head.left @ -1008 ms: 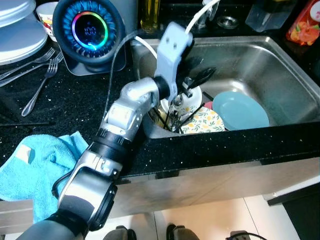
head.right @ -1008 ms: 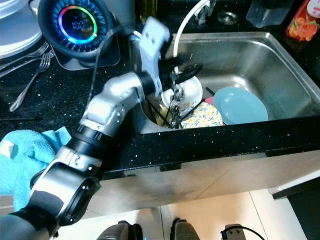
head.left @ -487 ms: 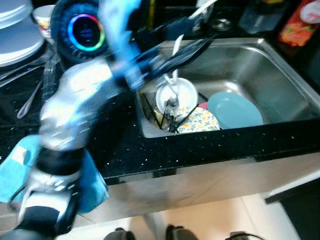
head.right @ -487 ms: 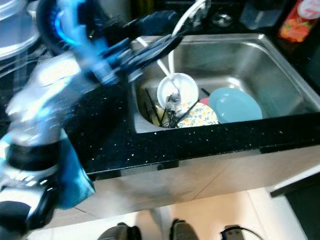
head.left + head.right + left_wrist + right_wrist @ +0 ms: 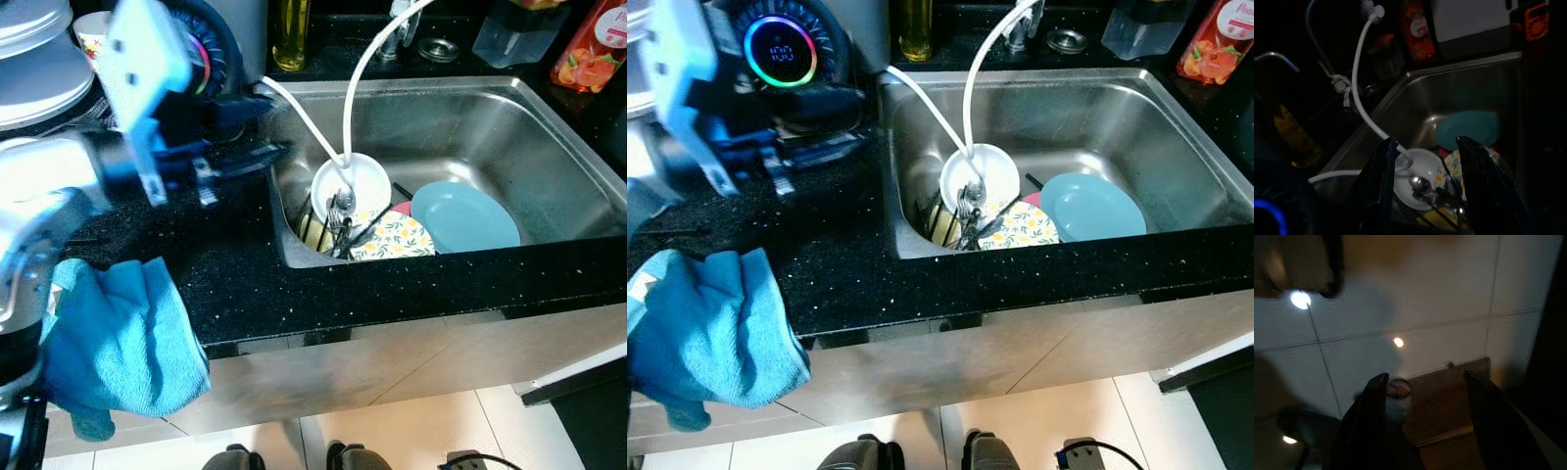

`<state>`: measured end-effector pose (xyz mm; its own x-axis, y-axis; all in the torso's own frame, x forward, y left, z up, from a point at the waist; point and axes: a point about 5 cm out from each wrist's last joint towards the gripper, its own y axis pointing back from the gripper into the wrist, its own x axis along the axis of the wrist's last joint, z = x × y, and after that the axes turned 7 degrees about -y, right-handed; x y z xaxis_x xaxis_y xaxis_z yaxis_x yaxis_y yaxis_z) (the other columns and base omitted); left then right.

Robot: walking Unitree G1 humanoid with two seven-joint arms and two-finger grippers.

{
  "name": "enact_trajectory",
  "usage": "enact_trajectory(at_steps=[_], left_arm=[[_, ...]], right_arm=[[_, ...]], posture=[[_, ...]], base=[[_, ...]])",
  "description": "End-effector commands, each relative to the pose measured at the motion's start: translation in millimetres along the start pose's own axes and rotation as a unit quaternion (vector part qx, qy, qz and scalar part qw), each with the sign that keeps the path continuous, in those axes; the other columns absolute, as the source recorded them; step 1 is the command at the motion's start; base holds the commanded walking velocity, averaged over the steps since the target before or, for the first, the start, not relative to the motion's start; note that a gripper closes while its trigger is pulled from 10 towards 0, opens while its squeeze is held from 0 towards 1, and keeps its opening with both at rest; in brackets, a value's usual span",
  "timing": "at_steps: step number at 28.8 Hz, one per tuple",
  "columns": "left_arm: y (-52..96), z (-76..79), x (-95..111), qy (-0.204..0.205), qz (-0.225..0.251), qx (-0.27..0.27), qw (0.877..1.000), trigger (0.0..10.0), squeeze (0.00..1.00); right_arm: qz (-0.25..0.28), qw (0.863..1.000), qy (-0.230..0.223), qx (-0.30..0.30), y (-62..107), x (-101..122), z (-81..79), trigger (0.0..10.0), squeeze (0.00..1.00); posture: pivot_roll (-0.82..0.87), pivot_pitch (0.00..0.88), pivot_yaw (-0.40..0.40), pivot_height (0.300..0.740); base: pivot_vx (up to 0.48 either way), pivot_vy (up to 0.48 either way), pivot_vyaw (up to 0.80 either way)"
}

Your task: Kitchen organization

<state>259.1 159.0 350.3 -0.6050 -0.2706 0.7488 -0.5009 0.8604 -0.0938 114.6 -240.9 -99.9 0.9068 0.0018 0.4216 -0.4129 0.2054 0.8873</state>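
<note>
In the steel sink (image 5: 549,117) stands a white bowl (image 5: 364,176) with a white hose (image 5: 358,69) dipping into it. Dark cutlery (image 5: 338,223) stands bunched in front of the bowl. A floral plate (image 5: 402,237) and a teal plate (image 5: 470,220) lie beside it. My left gripper (image 5: 269,125) hovers over the black counter just left of the sink, blurred, with its fingers pointing toward the basin. It is open and holds nothing; the left wrist view looks between its fingers (image 5: 1388,156) at the bowl (image 5: 1420,176). My right gripper (image 5: 1425,377) hangs open over a tiled floor.
A blue towel (image 5: 118,343) hangs over the counter's front edge at left. Stacked white plates (image 5: 39,73) and a round device with a glowing ring (image 5: 782,47) stand at the back left. A yellow bottle (image 5: 291,34) and a red pouch (image 5: 593,44) stand behind the sink.
My left arm has swung up out of the sink and to the left over the counter, leaving the cutlery and bowl in place. Nothing is in its fingers.
</note>
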Motion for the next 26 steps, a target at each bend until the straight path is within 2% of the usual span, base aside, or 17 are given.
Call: enact_trajectory(at_steps=[1, 6, 13, 18, 19, 21, 22, 26], left_arm=[[6.4, 1.7, 4, -0.009, -0.011, -0.004, 1.0, 10.0, 0.0], [27.5, 7.1, 8, -0.001, -0.027, -0.022, 0.999, 10.0, 0.0], [46.7, 12.1, 16, 0.009, -0.042, -0.05, 0.998, 10.0, 0.0], [56.6, 13.1, 10, 0.01, -0.085, -0.062, 0.994, 10.0, 0.0], [60.6, 12.7, 6, 0.008, -0.109, -0.066, 0.992, 10.0, 0.0], [62.4, 12.3, 4, 0.008, -0.12, -0.066, 0.991, 10.0, 0.0], [66.8, 11.6, -1, 0.002, -0.147, -0.072, 0.986, 10.0, 0.0], [78.4, 5.9, -6, -0.008, -0.191, -0.078, 0.978, 10.0, 0.0]], right_arm=[[-0.004, 1.0, -0.007, 0.014, 1.1, -5, 0.2, 10.0, 0.0], [-0.002, 0.999, 0.006, 0.033, 1.0, -4, -2.2, 10.0, 0.0], [-0.002, 0.999, 0.004, 0.043, 0.7, -2, -3.0, 10.0, 0.0], [-0.003, 0.999, 0.003, 0.043, 0.4, -1, -3.6, 10.0, 0.0], [-0.005, 0.999, 0.004, 0.04, 0.2, -1, -3.9, 10.0, 0.0], [-0.006, 0.999, 0.003, 0.039, 0.2, -1, -4.0, 10.0, 0.0], [-0.005, 0.999, 0.001, 0.04, 0.1, -1, -4.2, 10.0, 0.0], [-0.007, 0.999, 0.001, 0.037, 0.2, -1, -3.4, 10.0, 0.0]], posture=[[0.09, 0.2, -0.032, 0.74], [0.1, 0.201, -0.04, 0.74], [0.11, 0.201, -0.043, 0.74], [0.12, 0.197, -0.043, 0.74], [0.12, 0.195, -0.044, 0.74], [0.12, 0.195, -0.044, 0.74], [0.12, 0.192, -0.045, 0.74], [0.11, 0.19, -0.045, 0.74]], base=[[0.0, 0.0, 0.0], [0.0, 0.0, 0.77], [0.0, 0.0, 0.77], [0.0, 0.0, 0.67], [0.0, 0.0, 0.0], [0.0, 0.0, 0.0], [0.0, 0.0, 0.0], [0.0, 0.0, 0.0]])
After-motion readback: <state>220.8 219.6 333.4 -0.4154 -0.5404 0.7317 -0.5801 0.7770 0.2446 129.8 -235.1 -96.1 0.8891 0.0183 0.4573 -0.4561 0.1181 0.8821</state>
